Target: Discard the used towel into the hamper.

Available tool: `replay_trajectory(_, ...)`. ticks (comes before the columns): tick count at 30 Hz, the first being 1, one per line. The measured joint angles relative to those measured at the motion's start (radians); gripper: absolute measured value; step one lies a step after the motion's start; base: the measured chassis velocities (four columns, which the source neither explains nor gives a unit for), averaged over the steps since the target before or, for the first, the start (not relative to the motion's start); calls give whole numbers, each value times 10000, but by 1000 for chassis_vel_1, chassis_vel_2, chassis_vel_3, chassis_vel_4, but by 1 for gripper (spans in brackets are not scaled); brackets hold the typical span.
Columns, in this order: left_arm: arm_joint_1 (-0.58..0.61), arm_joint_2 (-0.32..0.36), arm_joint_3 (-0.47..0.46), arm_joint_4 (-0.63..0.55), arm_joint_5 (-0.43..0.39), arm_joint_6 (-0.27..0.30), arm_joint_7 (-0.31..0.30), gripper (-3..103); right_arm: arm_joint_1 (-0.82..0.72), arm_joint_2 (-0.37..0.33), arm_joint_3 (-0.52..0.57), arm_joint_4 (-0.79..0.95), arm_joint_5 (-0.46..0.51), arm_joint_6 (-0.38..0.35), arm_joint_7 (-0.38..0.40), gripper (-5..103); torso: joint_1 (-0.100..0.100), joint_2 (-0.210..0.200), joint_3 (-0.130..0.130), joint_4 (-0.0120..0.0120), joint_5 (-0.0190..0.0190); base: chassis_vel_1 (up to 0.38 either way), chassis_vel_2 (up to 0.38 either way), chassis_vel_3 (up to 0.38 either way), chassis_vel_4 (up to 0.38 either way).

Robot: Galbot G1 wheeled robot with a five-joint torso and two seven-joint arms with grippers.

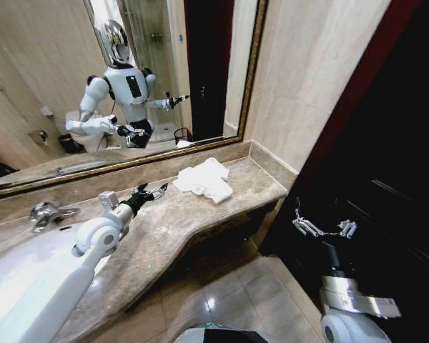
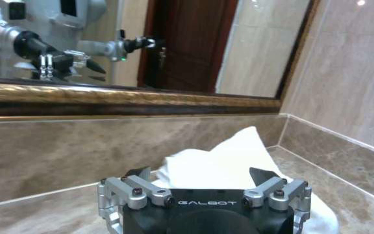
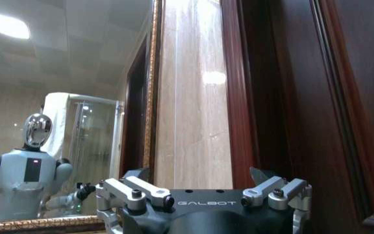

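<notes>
Status: early stage; the pick-up has not yet taken place.

At the far left of the counter [image 1: 200, 214] sit the sink basin [image 1: 14, 271] and the chrome faucet [image 1: 46, 212]. Neither is involved in the task.

Next, the left gripper [image 1: 151, 193] is extended over the marble top, aimed toward the towel. Its jaws stand spread and hold nothing. In the left wrist view the same gripper [image 2: 203, 178] has the towel [image 2: 226, 163] directly ahead of it, between the open fingertips in line of sight, but contact cannot be confirmed.

The towel [image 1: 206, 180], white and crumpled, lies on the counter near the back corner, just below the mirror [image 1: 93, 78] frame. It is not lifted.

At the right, the right gripper [image 1: 323, 228] hangs off the counter's end, in front of a dark wooden door [image 3: 343, 97]. Its jaws are spread and empty; this arm appears idle.

Remaining, as judged from this state: close on the towel, lift it, carry it to the hamper, release. A hamper cannot be identified with certainty from here
</notes>
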Motion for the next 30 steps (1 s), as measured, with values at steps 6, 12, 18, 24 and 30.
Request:
replay_trajectory(6,-1514,121,1142,1300,-154,-230,530,99,3,28,0,-108,-85,9,-19,100,-5,1,-2,4,-1,1,-50,10,14)
replay_trajectory(12,-3709,-272,3203,3191,-402,-238,632,99,-4,86,26,-304,-212,29,-48,100,-4,1,-1,5,-3,50,25,-52,-32)
replay_trajectory(18,-5362,-1120,4606,4780,-378,-321,757,99,-8,121,63,-460,-319,44,-59,100,-2,1,0,0,1,0,0,0,0)
replay_trajectory(24,-6487,-1745,5396,6206,-145,-505,940,99,-11,150,63,-612,-421,65,-97,100,-1,0,0,2,1,0,0,0,0)
replay_trajectory(30,-7601,-2532,6055,7590,-144,-622,1285,99,0,205,11,-776,-559,83,-119,100,-2,2,0,2,0,0,0,0,0)
